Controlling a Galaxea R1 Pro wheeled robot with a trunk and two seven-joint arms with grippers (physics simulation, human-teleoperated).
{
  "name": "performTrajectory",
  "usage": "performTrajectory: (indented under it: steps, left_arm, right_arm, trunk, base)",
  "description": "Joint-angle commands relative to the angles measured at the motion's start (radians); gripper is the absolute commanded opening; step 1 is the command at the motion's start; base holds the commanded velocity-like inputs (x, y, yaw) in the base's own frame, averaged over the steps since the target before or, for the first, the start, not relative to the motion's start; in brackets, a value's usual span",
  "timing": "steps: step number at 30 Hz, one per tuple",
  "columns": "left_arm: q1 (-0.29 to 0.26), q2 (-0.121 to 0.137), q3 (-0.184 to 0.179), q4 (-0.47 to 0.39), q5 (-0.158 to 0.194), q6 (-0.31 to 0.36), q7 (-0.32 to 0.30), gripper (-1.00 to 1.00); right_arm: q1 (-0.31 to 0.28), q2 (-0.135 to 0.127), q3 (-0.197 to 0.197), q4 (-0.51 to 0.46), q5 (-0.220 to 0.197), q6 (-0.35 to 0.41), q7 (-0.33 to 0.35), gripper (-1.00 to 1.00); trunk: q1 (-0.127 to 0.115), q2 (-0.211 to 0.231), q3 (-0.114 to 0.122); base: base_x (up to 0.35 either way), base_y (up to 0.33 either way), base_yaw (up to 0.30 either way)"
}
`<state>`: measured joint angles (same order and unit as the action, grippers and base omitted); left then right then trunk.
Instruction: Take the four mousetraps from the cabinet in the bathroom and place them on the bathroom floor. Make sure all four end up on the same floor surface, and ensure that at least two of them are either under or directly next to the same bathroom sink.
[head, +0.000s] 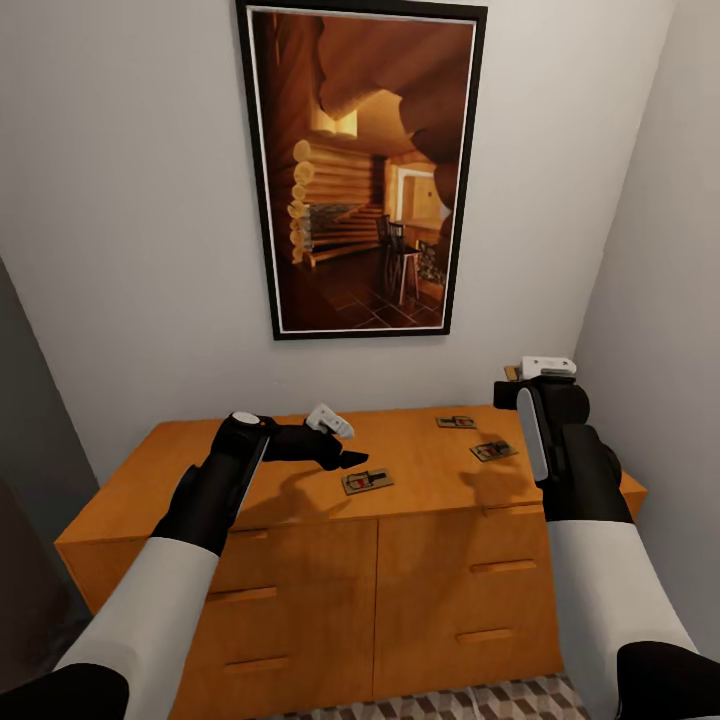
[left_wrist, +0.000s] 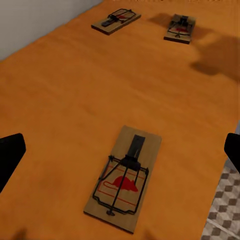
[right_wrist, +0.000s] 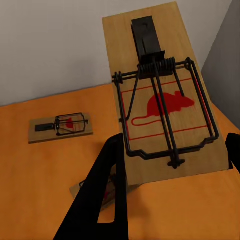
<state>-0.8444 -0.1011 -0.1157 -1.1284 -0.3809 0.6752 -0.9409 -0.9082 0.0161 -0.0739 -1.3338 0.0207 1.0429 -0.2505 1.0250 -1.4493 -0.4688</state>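
On the cabinet top lie three traps: one just ahead of the left gripper, two more nearer the wall. The fourth trap is raised in the right gripper, one finger pressed on its edge. The left gripper's fingers stand wide apart over the nearest trap, holding nothing. None has reached the floor yet, so by my judgement the task has barely begun: one lifted, three waiting, all four still to place.

Both arms reached forward. The left gripper pointed down with its fingers spread wide. The right gripper was raised, fingers clamped.
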Motion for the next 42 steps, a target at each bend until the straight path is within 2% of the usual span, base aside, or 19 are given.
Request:
performTrajectory:
  steps: [1,10,20,35,39,42]
  left_arm:
    - [-0.001,-0.001,0.002,-0.001,-0.007,0.006,-0.007,1.00]
    - [-0.001,0.000,0.006,0.008,-0.005,0.007,-0.007,1.00]
    - [-0.001,0.000,0.004,0.068,-0.001,0.007,-0.007,1.00]
    - [-0.001,0.004,0.004,0.076,0.002,0.007,-0.006,1.00]
    - [-0.001,0.006,0.032,0.077,0.002,0.007,-0.007,1.00]
    - [-0.001,0.007,0.087,0.078,0.001,0.010,-0.009,1.00]
  right_arm:
    - [-0.001,0.001,-0.001,-0.001,0.001,0.004,0.000,-1.00]
    - [-0.001,0.001,-0.001,-0.001,0.000,0.004,0.000,-1.00]
    - [-0.001,0.001,-0.001,0.001,0.001,0.004,-0.001,-1.00]
    - [-0.001,0.001,-0.001,0.001,0.002,0.004,-0.001,-1.00]
    - [-0.001,0.001,0.000,0.001,0.001,0.004,-0.001,-1.00]
    - [-0.001,0.001,0.000,0.001,0.001,0.004,-0.001,-1.00]
  trunk:
    - [0.000,-0.001,-0.001]
    - [0.000,-0.001,-0.001]
    - [0.000,-0.001,-0.001]
    - [0.000,-0.001,-0.001]
    - [0.000,-0.001,-0.001]
    - [0.000,-0.001,-0.001]
  base:
    - [0.000,0.000,-0.003]
    - [0.000,0.000,-0.001]
    - [0.000,0.000,-0.117]
    - [0.000,0.000,-0.019]
    - [0.000,0.000,0.000]
    - [0.000,0.000,0.000]
